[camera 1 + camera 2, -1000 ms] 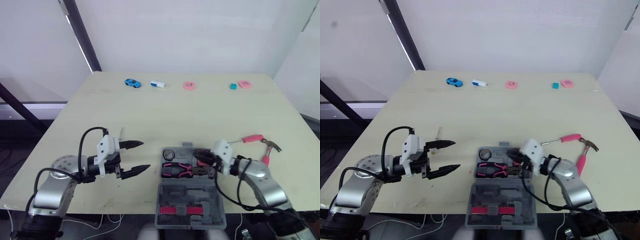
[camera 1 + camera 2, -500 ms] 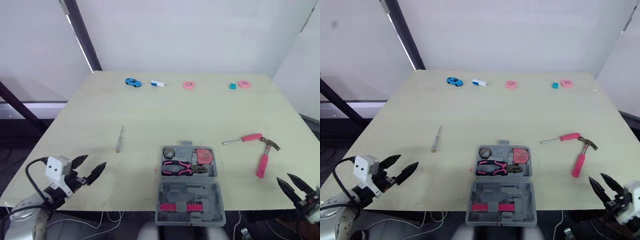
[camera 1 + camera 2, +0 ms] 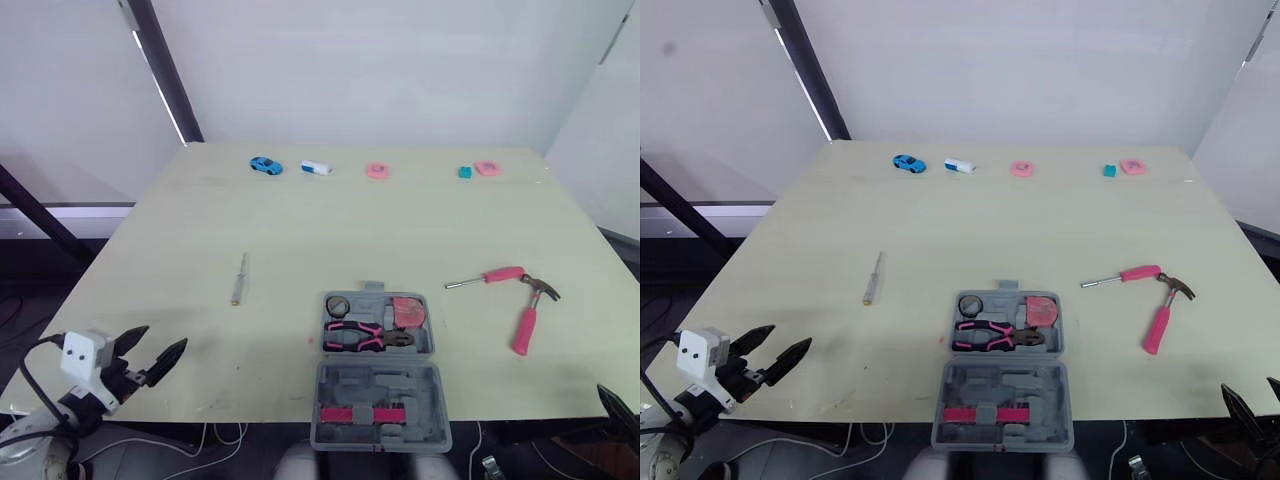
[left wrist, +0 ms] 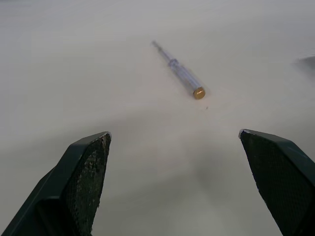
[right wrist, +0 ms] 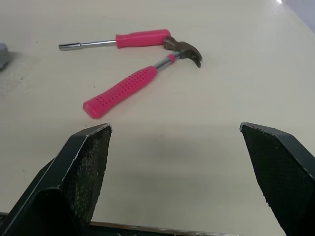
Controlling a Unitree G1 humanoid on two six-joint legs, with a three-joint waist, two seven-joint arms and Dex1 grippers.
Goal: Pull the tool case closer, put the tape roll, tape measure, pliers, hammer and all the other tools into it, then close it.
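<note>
Far edge of the tabletop (image 3: 330,230), left to right: blue toy car (image 3: 265,166), white-and-blue block (image 3: 316,168), pink round piece (image 3: 377,171). Nearer the far right corner: teal block (image 3: 465,172) just beside another pink piece (image 3: 487,168).

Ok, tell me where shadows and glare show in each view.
Right wrist view: the hammer throws a thin, soft shadow on the table. Left wrist view: the screwdriver throws a fainter one. Left eye view: no glare on the table; a bright strip beside the dark pole.
</note>
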